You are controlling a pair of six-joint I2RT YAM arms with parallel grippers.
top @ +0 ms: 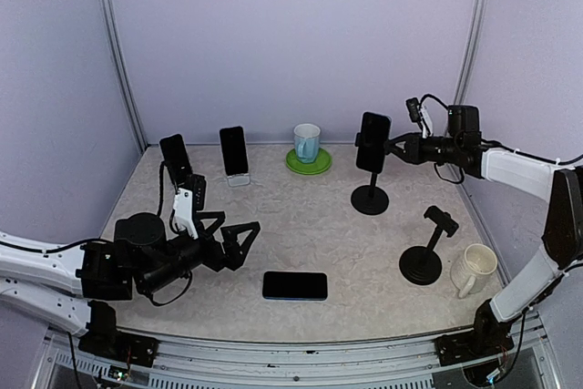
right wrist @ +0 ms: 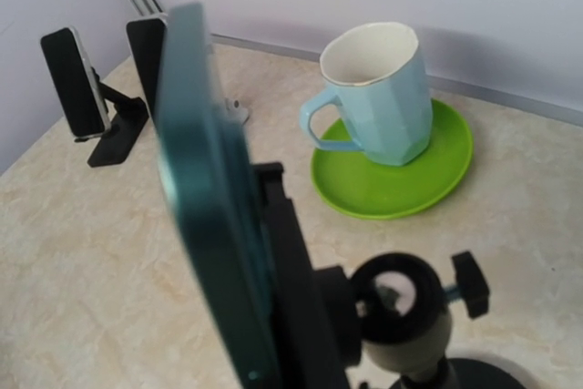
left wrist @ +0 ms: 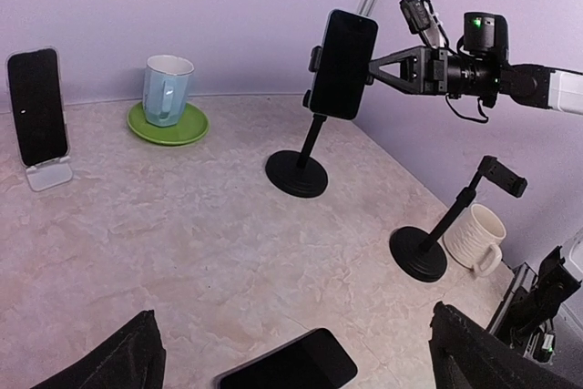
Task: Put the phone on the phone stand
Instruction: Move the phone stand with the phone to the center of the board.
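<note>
phones [top: 295, 285] [top: 373, 141] [top: 234, 150] [top: 174, 158]: 4 (one lying flat, three upright) | pole stands [top: 370, 199] [top: 424, 261]: 2 | low desk stands [left wrist: 47, 173] [right wrist: 117, 134]: 2 | mugs [top: 307, 142] [top: 475, 268]: 2 | green saucer [top: 323, 164]: 1

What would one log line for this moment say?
left gripper: open, near flat phone | right gripper: at upright phone on pole stand, grip unclear | second pole stand: empty

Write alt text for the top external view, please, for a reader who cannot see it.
The right gripper reaches to an upright phone clamped in a black stand at the back of the table. A second phone lies flat near the front, beside the open left gripper, and a second stand at the right is empty.
</note>
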